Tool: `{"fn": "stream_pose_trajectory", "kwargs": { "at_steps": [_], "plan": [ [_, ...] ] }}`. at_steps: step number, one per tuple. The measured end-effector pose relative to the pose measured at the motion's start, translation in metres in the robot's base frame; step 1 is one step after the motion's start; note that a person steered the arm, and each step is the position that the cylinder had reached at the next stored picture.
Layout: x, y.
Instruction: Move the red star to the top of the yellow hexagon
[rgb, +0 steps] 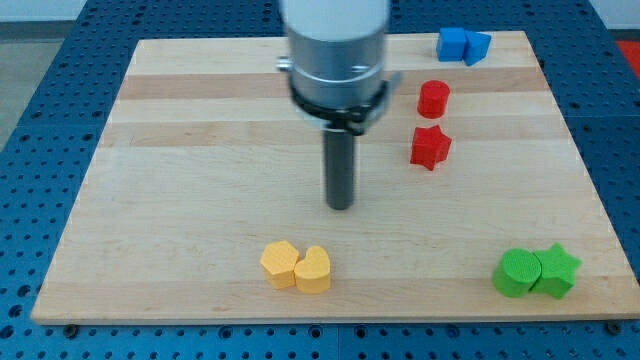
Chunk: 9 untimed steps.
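Observation:
The red star (430, 147) lies on the wooden board (180, 180) right of centre, just below a red cylinder (433, 98). The yellow hexagon (280, 264) sits near the view's bottom, touching a yellow heart (313, 270) on its right. My tip (341, 205) rests on the board near the centre, about a rod's length to the left of and below the red star, and above and right of the yellow hexagon. It touches no block.
Two blue blocks (462, 45) sit together at the view's top right. A green cylinder (518, 273) and a green star (556, 271) touch at the bottom right. A blue pegboard surrounds the board.

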<state>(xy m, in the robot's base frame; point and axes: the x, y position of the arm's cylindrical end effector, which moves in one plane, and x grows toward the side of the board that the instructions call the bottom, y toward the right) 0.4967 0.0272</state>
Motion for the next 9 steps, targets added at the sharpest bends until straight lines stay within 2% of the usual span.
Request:
{"fn": "stream_pose_trajectory", "kwargs": {
  "at_steps": [2, 3, 4, 5, 7, 8, 9],
  "plan": [
    [0.001, 0.132],
    [-0.035, 0.147],
    [-0.065, 0.140],
    [-0.085, 0.097],
    [-0.093, 0.015],
    [-0.095, 0.062],
    [-0.077, 0.090]
  ]
}}
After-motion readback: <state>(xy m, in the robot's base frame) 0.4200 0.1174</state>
